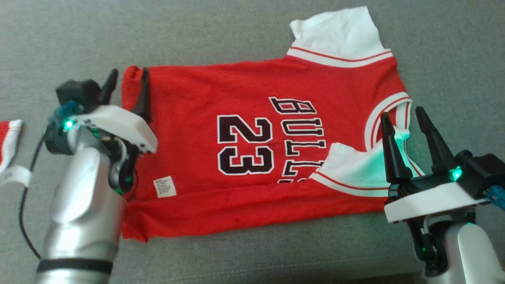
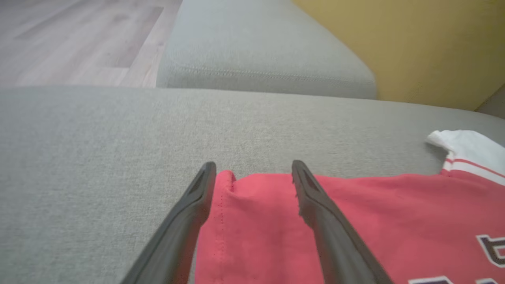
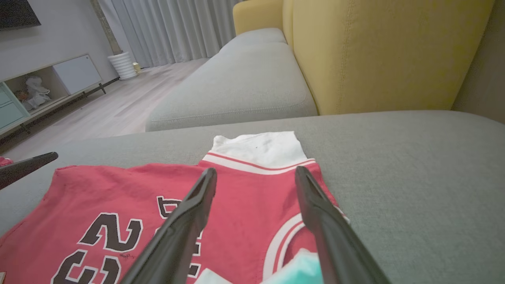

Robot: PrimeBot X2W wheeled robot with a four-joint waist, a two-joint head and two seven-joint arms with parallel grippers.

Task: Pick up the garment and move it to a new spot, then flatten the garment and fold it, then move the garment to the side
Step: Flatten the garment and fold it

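1. The red Bulls 23 jersey [image 1: 197, 118] lay front-up on the grey sofa cushion [image 1: 59, 39]. Its long axis ran left to right across the head view, with the hem toward the robot's left and the neckline toward its right.
2. The far white sleeve [image 1: 339, 33] pointed away from the robot, and the near white sleeve [image 1: 355, 169] was folded in over the chest.
3. The left gripper [image 1: 129, 75] was at the hem's far corner with its fingers spread wide and nothing held. In the left wrist view, one finger [image 2: 197, 197] stood over bare cushion just off the cloth and the other [image 2: 311, 197] over red fabric.
4. Whether those fingers touched the cloth could not be told.
5. The right gripper [image 1: 401, 112] was over the neckline and near sleeve, its fingers equally wide apart and empty.
6. A white care label [image 1: 164, 186] showed near the hem.
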